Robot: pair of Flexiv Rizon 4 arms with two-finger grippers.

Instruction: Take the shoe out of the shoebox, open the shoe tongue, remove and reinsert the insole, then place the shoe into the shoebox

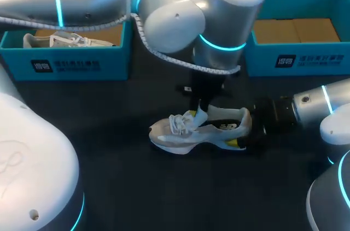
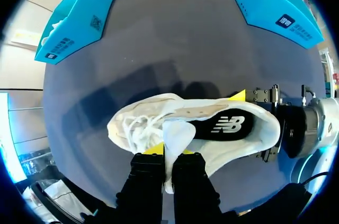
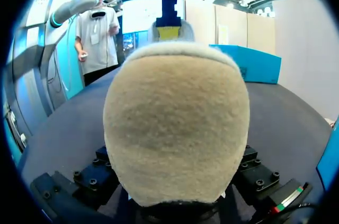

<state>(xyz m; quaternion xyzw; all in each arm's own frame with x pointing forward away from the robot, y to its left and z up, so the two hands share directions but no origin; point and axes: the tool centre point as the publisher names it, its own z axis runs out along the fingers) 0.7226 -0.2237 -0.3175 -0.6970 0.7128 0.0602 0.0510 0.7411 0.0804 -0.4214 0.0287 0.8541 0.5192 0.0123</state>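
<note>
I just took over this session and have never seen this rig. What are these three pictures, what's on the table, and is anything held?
These are two robot arms at a dark table. The head view looks down from above; each round picture comes from a camera on one arm's wrist. A white shoe sits on the table. The left gripper pinches its tongue between yellow-tipped fingers. The right gripper clamps the heel from both sides, so that fuzzy heel fills the right wrist view. Behind stand two blue boxes: the left shoebox holds a second shoe, the right shoebox shows only its cardboard floor.
</note>
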